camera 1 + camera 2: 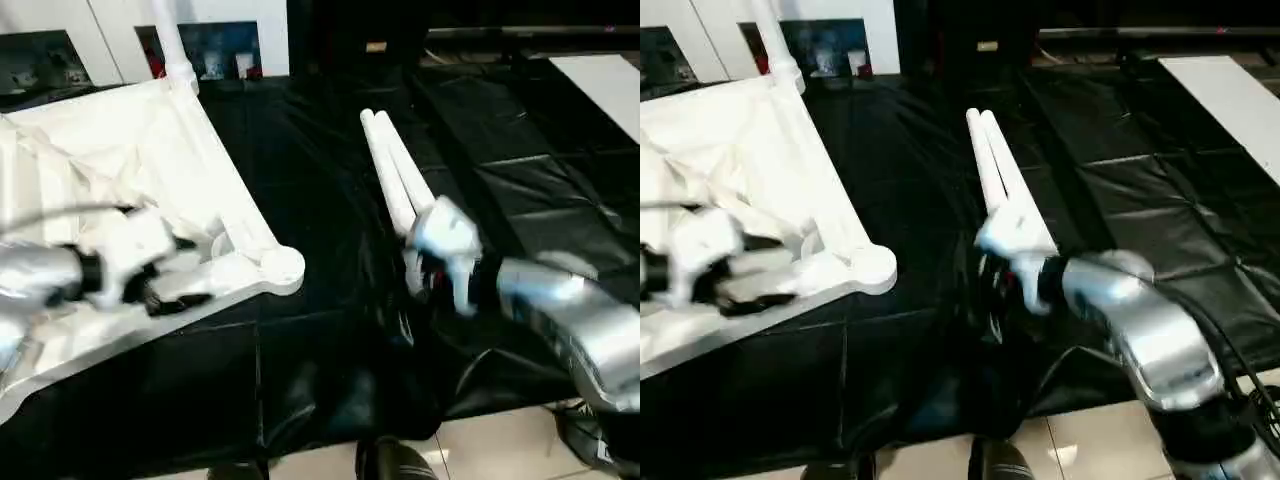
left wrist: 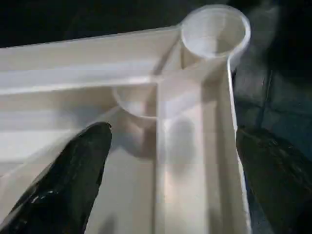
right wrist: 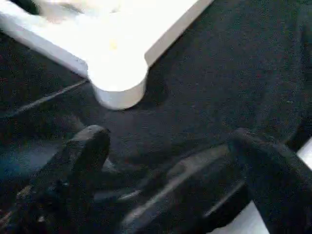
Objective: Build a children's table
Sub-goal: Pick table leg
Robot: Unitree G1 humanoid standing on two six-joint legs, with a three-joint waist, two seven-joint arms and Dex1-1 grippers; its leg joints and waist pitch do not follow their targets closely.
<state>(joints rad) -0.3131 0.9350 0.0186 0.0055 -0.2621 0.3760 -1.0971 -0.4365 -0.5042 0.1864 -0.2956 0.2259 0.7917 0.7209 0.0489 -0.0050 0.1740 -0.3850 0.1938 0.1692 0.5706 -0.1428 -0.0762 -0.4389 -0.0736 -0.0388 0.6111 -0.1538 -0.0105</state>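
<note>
tabletop [image 1: 120, 180]: underside up, so its sockets face the legs | left gripper [image 2: 165, 180]: fingers wide, empty, straddling the rim wall just short of the corner socket [image 2: 214, 30] | right gripper [image 3: 170, 175]: wide, empty, over black cloth [image 1: 330, 380] | two loose legs [image 1: 395, 165]: just beyond it (one leg [image 1: 170, 45] already upright)

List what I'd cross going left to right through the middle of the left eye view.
left gripper over the upturned tabletop → empty corner socket → black sheet → two loose legs lying side by side → right gripper.
</note>
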